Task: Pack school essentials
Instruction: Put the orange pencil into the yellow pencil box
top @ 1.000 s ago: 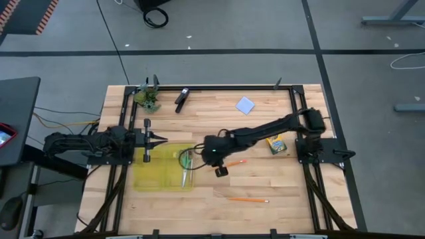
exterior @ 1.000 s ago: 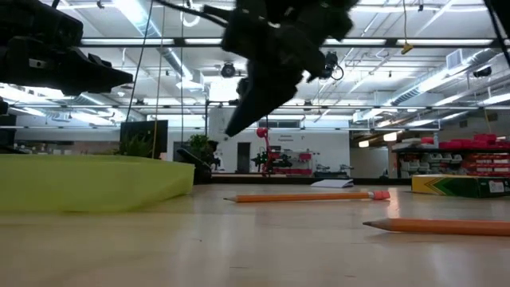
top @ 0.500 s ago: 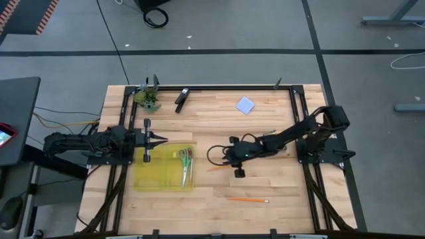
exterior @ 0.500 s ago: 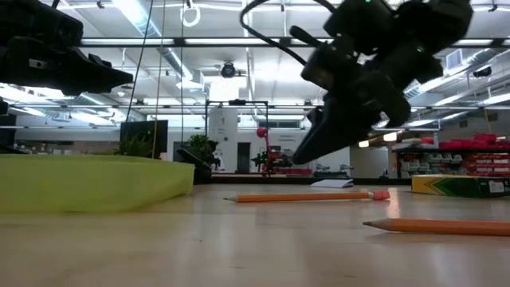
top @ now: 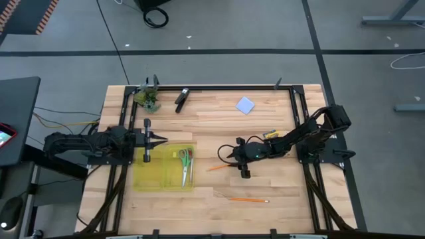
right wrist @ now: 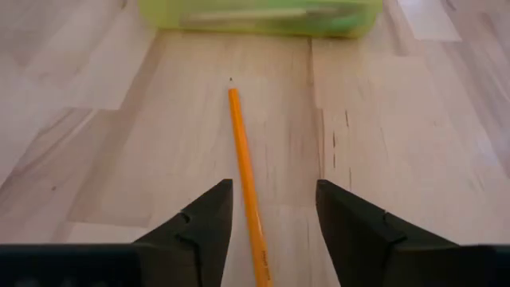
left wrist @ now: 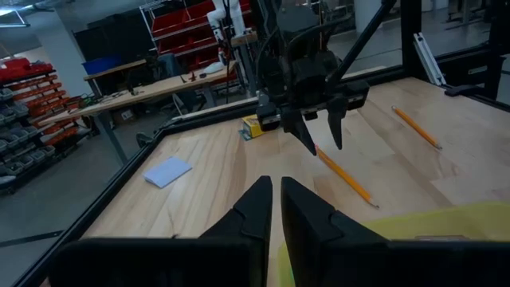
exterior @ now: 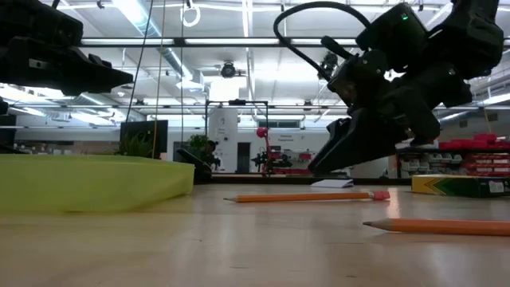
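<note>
From above, the right gripper (top: 230,157) has drawn back from the yellow-green tray (top: 149,178) since a second ago and now sits low over the nearer orange pencil (top: 219,167), while the green-handled scissors (top: 184,164) lie in the tray; the left gripper (top: 162,139) hangs at the tray's far edge as before. A second orange pencil (top: 249,199), the pale blue notepad (top: 246,105) and the yellow crayon box (top: 271,136) rest apart on the pale planked wooden surface (top: 212,126). At table height, the translucent tray wall (exterior: 96,182) looks smooth and shallow. The left wrist view shows its own jaws nearly shut on nothing. The right wrist view shows open, empty jaws straddling the slim pencil (right wrist: 245,183).
</note>
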